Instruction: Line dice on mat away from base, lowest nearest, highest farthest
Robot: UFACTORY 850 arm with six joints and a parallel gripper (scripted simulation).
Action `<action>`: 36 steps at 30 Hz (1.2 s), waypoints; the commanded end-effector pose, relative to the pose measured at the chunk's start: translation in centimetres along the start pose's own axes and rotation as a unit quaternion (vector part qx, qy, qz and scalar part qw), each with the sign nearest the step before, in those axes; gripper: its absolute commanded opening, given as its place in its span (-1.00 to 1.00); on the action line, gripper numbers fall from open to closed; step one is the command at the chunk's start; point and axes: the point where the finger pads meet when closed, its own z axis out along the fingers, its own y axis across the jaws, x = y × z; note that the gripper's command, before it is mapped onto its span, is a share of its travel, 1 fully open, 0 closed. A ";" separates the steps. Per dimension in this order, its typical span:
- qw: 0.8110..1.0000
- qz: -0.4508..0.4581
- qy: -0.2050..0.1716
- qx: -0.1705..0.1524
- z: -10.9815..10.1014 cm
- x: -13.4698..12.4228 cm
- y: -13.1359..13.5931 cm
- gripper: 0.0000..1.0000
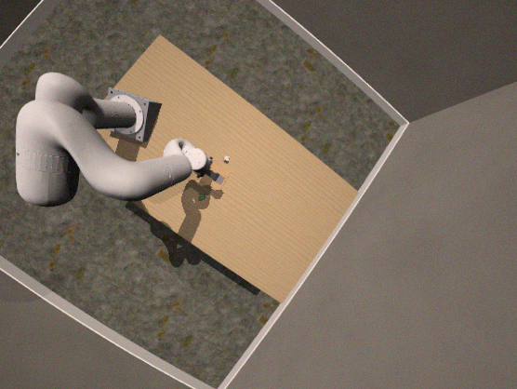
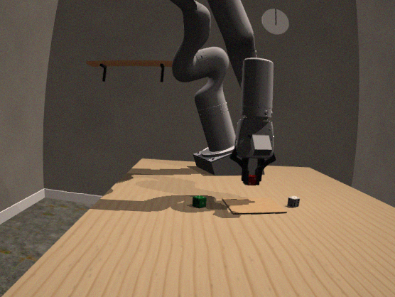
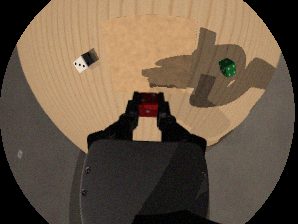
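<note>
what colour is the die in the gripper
Red die, shut in the gripper; clearest in the wrist view.

pips on the red die [image 2: 252, 179] and green die [image 2: 199, 202] are visible in the wrist view.

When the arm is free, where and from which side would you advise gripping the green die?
Grip the green die by two opposite upright faces, coming straight down from above. It lies flat on the table, off the mat, with open space around it, so a top-down pinch likely keeps its upper face unchanged. The gripper now holds the red die.
</note>
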 end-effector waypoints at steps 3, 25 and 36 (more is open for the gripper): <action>1.000 0.000 0.003 0.000 1.8 0.2 0.0 -0.58; 1.000 0.000 0.003 0.000 3.8 0.2 0.0 -0.58; 1.000 0.000 0.003 0.000 3.8 0.2 0.0 -0.58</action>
